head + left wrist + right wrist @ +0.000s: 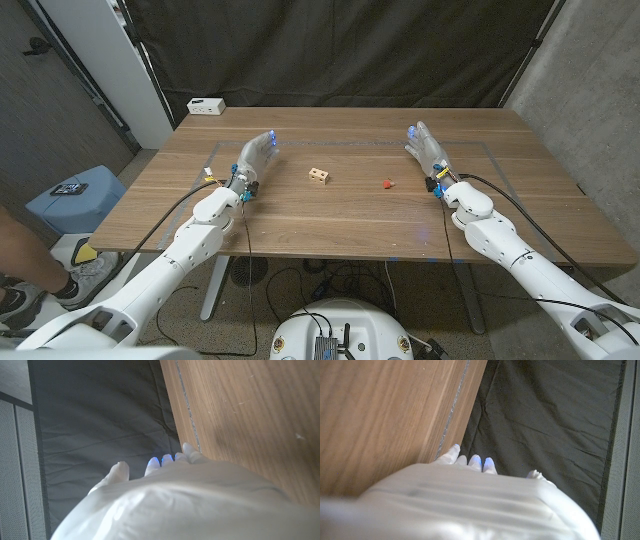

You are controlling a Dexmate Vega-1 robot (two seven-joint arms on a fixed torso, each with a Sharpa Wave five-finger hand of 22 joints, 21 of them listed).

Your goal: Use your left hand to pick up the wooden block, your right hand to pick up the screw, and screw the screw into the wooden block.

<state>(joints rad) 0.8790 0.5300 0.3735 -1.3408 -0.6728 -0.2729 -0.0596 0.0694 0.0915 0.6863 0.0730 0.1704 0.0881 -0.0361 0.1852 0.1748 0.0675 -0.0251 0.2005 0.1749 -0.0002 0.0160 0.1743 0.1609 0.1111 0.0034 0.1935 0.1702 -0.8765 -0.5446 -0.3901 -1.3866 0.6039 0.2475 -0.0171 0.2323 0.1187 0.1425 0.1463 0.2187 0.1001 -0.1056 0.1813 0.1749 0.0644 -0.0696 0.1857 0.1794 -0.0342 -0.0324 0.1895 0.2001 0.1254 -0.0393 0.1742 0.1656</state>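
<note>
Nothing picked up yet, we're at the start. Wooden block (320, 176) sits mid-desk (350, 225), screw (387, 184) just to its right, the two apart. Left hand (256, 156) is well to the left of the block, right hand (428, 148) to the right of and beyond the screw. Both hands released: fingers extended, nothing in them, neither touching a task item.

Next, as we judge it: left hand moves in toward the block and closes on it, right hand comes back toward the screw. The screw is small and low, so it likely needs a fingertip pinch.

Hard to make out: the screw is only a red speck in the head view, orientation unreadable. Block shows holes, but we can't tell which takes the screw. Wrist views show hand backs, desk edge and dark curtain (545, 420).
</note>
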